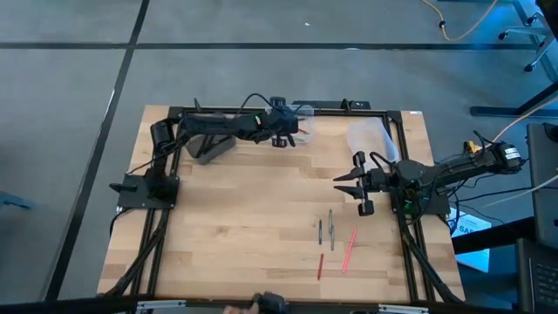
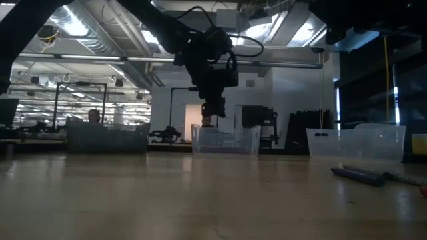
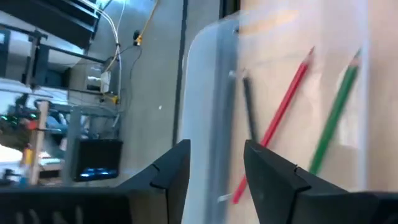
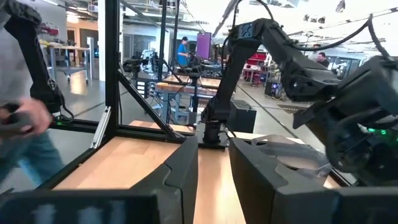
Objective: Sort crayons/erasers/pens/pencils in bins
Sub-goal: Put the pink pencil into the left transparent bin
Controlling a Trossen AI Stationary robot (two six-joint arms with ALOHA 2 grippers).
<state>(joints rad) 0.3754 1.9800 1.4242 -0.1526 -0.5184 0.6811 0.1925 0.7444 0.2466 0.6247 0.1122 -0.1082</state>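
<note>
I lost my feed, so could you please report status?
Left gripper open, empty, above clear plastic bin. Right gripper open, idle. Thin loose sticks unsorted.

Low view dim and backlit by ceiling lights; wrist views motion-blurred.

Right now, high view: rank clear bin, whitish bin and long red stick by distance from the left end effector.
1. clear bin, directly at the left end effector, back edge.
2. whitish bin, back right.
3. long red stick, front right.
</note>
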